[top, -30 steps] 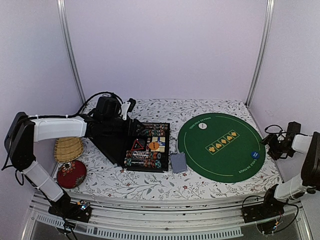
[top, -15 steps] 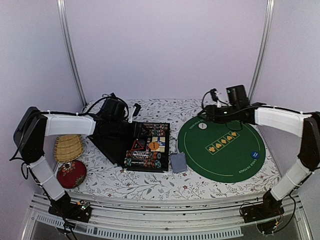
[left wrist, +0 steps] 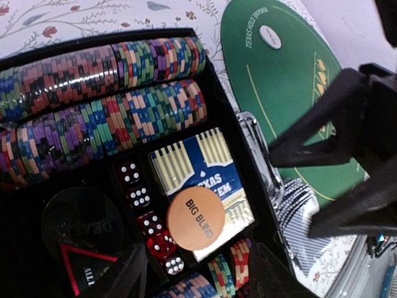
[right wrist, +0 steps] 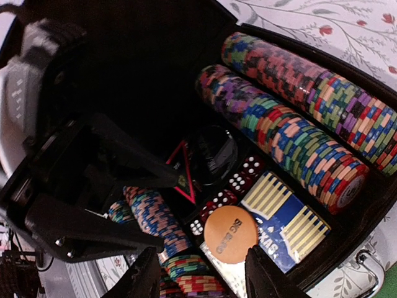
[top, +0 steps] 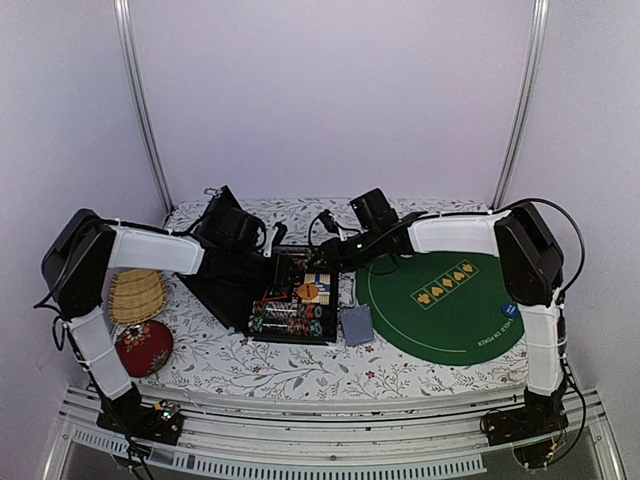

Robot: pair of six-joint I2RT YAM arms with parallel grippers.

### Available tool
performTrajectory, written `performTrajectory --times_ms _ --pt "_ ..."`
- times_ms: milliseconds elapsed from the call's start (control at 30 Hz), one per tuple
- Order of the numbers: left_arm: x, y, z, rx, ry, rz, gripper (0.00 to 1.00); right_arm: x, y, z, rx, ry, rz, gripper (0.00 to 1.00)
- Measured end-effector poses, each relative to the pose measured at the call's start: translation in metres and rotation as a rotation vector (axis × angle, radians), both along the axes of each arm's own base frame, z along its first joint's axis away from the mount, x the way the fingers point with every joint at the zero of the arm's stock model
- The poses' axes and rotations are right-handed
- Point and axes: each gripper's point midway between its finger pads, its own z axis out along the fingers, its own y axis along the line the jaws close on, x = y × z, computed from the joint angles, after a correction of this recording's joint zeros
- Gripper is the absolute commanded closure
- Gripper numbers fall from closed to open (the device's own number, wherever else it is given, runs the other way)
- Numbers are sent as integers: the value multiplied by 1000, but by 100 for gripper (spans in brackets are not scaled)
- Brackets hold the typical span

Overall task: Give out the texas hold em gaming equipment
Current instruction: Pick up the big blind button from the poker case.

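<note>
On the floral tabletop (top: 250, 365), the orange button (left wrist: 193, 221) lies in the black case (top: 222, 298), at 9 o'clock of the green mat (top: 450, 320). The left tool (left wrist: 198, 268) and right tool (right wrist: 200, 273) hover there, both apart and empty; so crowded, they could collide.

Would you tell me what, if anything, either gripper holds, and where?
Nothing: the left gripper and right gripper both hang open over the case.
</note>
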Motion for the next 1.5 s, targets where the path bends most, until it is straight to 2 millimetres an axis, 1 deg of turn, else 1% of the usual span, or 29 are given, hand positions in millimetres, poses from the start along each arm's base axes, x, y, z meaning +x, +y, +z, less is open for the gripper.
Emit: performTrajectory --times_ms 133,233,300,367,533,633,700,867,1067,1233,1500 --pt "-1 0 -17 12 36 3 46 9 0 -29 -57 45 -26 58" --pt "-3 0 -29 25 66 7 46 9 -2 -50 -97 79 -29 62" --pt "-3 0 -35 30 78 8 46 6 -3 -59 -119 100 -26 64" --pt "-3 0 -40 35 87 9 46 5 -2 -59 -121 100 -22 65" --pt "0 -6 -44 22 92 -1 47 1 2 -58 -120 106 -7 66" --pt "0 -9 -46 8 97 -11 47 -3 5 -64 -114 139 3 67" --pt "0 -11 -46 0 101 -15 48 -4 5 -65 -109 147 1 67" --pt "2 -11 -45 -20 110 -9 49 -4 6 -65 -104 160 -3 69" --pt "9 -7 -48 -73 127 5 51 -11 15 -65 -47 215 25 71" --pt "7 -6 -47 -123 138 -2 57 -16 20 -63 -3 265 40 71" --pt "-1 -4 -48 -167 164 -23 64 -18 28 -64 49 296 63 72"
